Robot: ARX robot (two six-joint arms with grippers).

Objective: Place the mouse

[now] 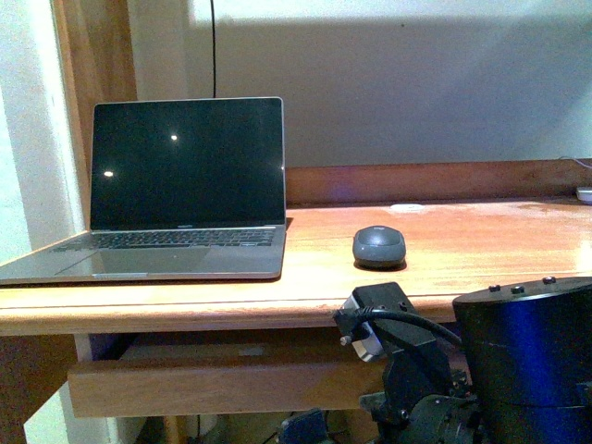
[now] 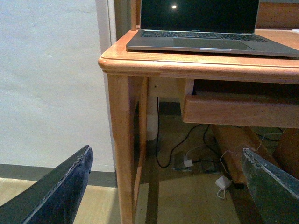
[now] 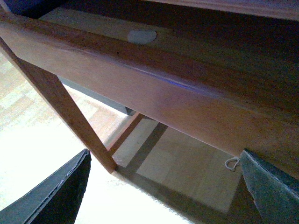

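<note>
The mouse (image 1: 378, 246) is sitting on the wooden desk (image 1: 481, 240), resting flat on its top, apart from the open laptop (image 1: 176, 190) that is standing further along the same surface with its screen dark. Neither gripper is touching the mouse.

The right arm (image 1: 435, 370) is showing low in the front view, below the desk's front edge, so the mouse is lying above and beyond it. In the right wrist view, the right gripper (image 3: 163, 191) is hanging with its two dark fingers (image 3: 60, 191) spread wide and nothing between them; ahead of it are the underside of the desk, a wooden leg (image 3: 65, 112) and pale floor.

The left gripper (image 2: 163, 191) is likewise standing wide apart and empty, its fingers (image 2: 60, 191) framing the view. It is sitting below desk height, beside the desk's corner leg (image 2: 122, 149); the laptop is lying above and ahead of it, and cables (image 2: 187, 158) are trailing on the floor beneath the desk.
</note>
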